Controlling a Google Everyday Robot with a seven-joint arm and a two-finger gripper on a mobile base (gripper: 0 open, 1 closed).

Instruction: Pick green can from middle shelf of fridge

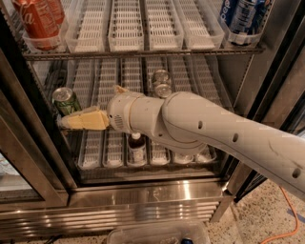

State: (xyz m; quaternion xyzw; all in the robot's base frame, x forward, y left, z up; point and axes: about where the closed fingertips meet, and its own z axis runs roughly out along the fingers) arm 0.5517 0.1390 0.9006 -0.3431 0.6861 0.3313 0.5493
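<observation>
The green can [66, 100] stands upright at the left end of the middle shelf [101, 76] of the fridge [143, 206], its silver top showing. My gripper [65, 123], yellowish and at the end of the white arm [200, 126], reaches in from the right. It lies just in front of and below the can's lower half and covers the can's base. I cannot tell whether it touches the can.
Red cola cans [38, 19] stand on the top shelf at left, blue cans [243, 14] at right. Two silver-topped cans [162, 83] stand mid-shelf behind the arm. A dark bottle [137, 145] stands on the lower shelf. A clear plastic tub [157, 233] and an orange cable [286, 214] lie on the floor.
</observation>
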